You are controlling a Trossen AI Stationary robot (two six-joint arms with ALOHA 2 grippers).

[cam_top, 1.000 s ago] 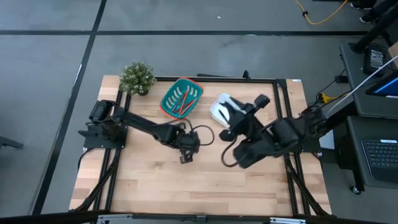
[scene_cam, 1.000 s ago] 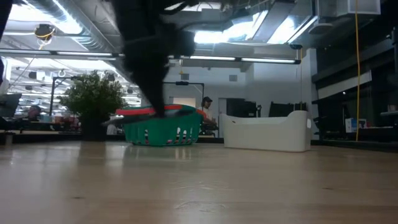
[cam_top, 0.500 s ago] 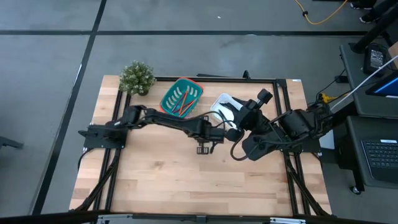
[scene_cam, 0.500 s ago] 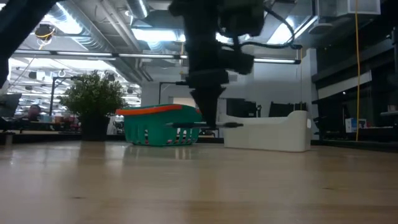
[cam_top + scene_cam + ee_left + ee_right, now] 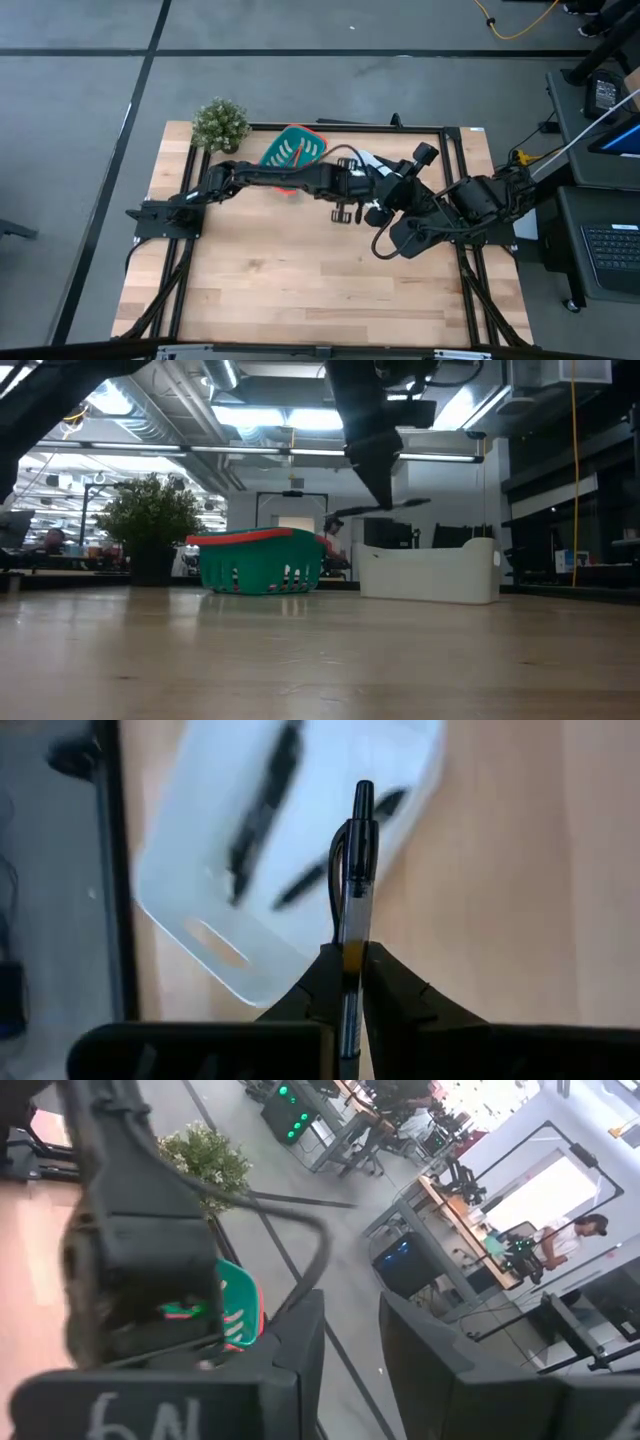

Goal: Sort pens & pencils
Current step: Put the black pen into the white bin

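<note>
My left gripper (image 5: 345, 212) is shut on a pen (image 5: 355, 870) with a black cap end and a clear barrel, and hangs above the table just near of the white bin (image 5: 230, 935). Two more black pens (image 5: 262, 815) lie inside that bin. In the high view the arms hide most of the bin. The green basket (image 5: 300, 148) stands left of it, with an orange-red pencil (image 5: 297, 153) showing inside. My right gripper (image 5: 350, 1305) is open and empty, raised high beside the bin (image 5: 424, 155). My left gripper pinches the pen's clear barrel (image 5: 350, 925) between its two fingers. The fingers slant down from above and lie across the pen. The pen (image 5: 405, 504) is lifted clear of the table, nearly level, its black clip end toward the white bin.
A potted plant (image 5: 220, 125) stands at the table's far left corner. The green basket (image 5: 260, 565) and the white bin (image 5: 430, 570) sit side by side along the far edge. Bare wood fills the near half of the table (image 5: 300, 290).
My left gripper has carried the pen up and toward the table's right and far edges, to the white bin, rolling its wrist on the way. The pen has risen and stays nearly level. My right arm has shifted only slightly.
</note>
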